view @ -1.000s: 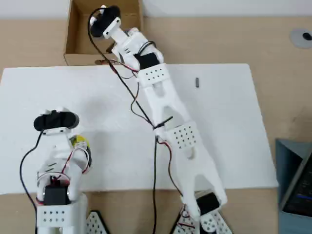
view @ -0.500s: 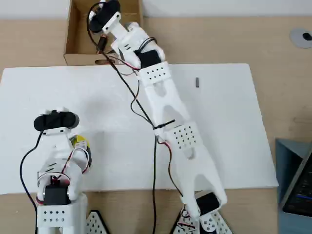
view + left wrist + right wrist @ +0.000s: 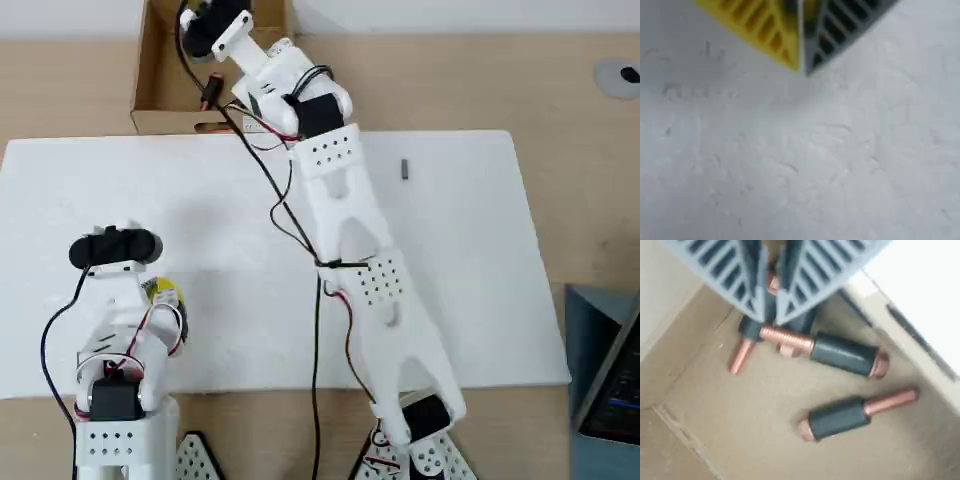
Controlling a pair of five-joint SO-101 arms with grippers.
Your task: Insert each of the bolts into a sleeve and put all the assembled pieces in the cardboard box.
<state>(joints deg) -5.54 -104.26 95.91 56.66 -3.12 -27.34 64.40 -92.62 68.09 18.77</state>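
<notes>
Support: wooden table (image 3: 480, 85), light brown, bare along the far and right-hand sides.
Covering: white foam mat (image 3: 200, 230), flat on the table, spanning most of its middle; surface lightly dented.
Cardboard box (image 3: 170, 122): open-topped, on the bare table at the far side, its near wall touching the mat's far edge.
Loose item: small dark cylindrical piece (image 3: 405, 169), alone on the mat near its far edge.
Far right corner: grey disc (image 3: 620, 75) on bare wood.
Right edge: dark grey device (image 3: 605, 380), cut off by the frame.

At least three sleeved bolts (image 3: 844, 355), one box (image 3: 163, 82)
</notes>
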